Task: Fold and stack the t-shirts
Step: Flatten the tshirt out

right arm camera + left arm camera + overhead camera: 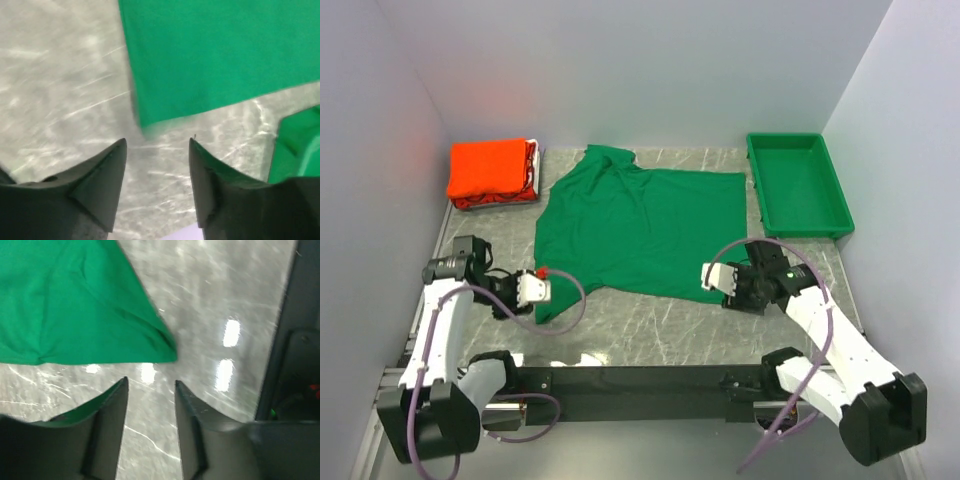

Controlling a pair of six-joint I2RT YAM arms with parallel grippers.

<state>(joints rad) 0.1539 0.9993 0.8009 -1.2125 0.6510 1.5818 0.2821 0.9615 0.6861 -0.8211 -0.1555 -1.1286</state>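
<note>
A dark green t-shirt (630,230) lies spread flat on the marble table, collar toward the left. A folded stack of orange-red t-shirts (492,170) sits at the back left corner. My left gripper (535,287) hovers by the green shirt's near left corner. In the left wrist view that gripper (150,382) is open, with only bare table between the fingers and the shirt corner (75,305) just beyond the tips. My right gripper (712,275) is at the shirt's near right corner. Seen from its wrist, the right gripper (157,142) is open and empty, the shirt edge (215,55) just ahead.
A rigid green plastic tray (798,185) stands at the back right, and its corner (295,150) shows in the right wrist view. White walls close in the table on three sides. A black rail (620,380) runs along the near edge between the arm bases.
</note>
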